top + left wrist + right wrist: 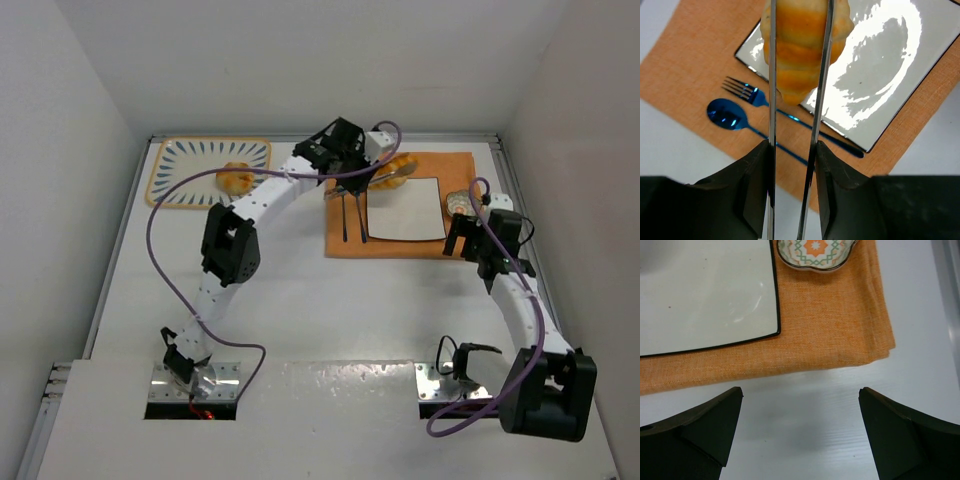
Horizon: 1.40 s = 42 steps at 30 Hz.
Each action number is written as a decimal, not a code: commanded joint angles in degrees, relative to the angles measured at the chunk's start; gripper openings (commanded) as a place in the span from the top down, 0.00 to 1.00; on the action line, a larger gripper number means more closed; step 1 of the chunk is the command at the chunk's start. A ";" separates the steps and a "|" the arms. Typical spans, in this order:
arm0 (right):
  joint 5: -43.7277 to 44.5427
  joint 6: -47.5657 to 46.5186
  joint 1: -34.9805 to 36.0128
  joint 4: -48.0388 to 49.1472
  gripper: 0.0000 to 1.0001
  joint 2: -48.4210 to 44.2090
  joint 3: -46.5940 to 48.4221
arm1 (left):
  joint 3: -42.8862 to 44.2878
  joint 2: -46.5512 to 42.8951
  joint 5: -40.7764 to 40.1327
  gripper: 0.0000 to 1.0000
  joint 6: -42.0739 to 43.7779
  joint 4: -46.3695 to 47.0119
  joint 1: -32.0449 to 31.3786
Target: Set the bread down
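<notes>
Jaws of the left gripper [792, 145] are pressed together on a pair of thin metal tongs [771, 100], and the tong blades pinch the croissant [802, 50] from both sides. Its long axis runs in line with the blades, straight out ahead of the jaws. It hangs over the far left corner of the square plate [890, 75]; most of the plate lies off to the right, so the coming move looks like a short carry that way and a lowering. The plate sits on the orange placemat [685, 65], with a fork [742, 91] and spoon [725, 114] beside its left edge. The bun [236, 178] rests on the patterned tray [165, 180] at the worktop's far left corner. The right gripper [800, 390] hangs wide apart and empty off the placemat's near right corner
</notes>
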 commanded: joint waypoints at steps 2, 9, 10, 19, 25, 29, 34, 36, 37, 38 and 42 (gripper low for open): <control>-0.67 -2.08 -1.40 -0.30 0.00 -3.48 -0.52 | 0.35 2.35 -1.20 0.76 -3.19 7.23 -2.35; -0.75 -3.14 -1.49 -1.53 0.00 -4.98 -0.70 | -0.26 6.31 -5.94 0.68 -3.19 10.56 -4.73; -0.58 -3.14 -1.49 -1.35 0.00 -4.98 -0.70 | -0.26 6.32 -6.47 0.67 -3.19 10.57 -4.73; -0.75 -3.40 -1.31 -0.82 0.00 -4.72 -1.05 | -2.64 6.84 -7.79 0.47 -2.58 11.62 -4.73; -0.84 -3.14 -1.40 -0.56 0.00 -4.28 -0.96 | -3.16 4.21 -5.17 0.34 -2.58 11.62 -4.73; -0.67 -3.05 -1.40 -0.38 0.00 -4.10 -0.96 | -0.80 3.15 -3.33 0.31 -3.72 11.01 -4.20; -2.42 -2.79 -1.40 -0.21 0.00 -3.84 -0.79 | 3.07 1.40 -0.77 0.35 -4.78 9.87 -2.36; -2.77 -2.79 -1.49 -0.04 0.00 -3.75 -0.87 | 3.60 0.78 -0.15 0.36 -5.30 9.17 -2.35; -2.86 -2.61 -1.31 -0.03 0.00 -3.66 -0.70 | 3.60 0.26 -0.15 0.36 -5.30 9.16 -1.74; -3.04 -2.61 -1.40 -0.03 0.00 -3.58 -0.61 | 3.60 0.25 0.46 0.36 -6.00 8.55 -1.13; -3.48 -2.26 -1.40 0.32 0.00 -3.31 -0.61 | 3.60 -1.50 1.08 0.38 -6.01 8.02 0.37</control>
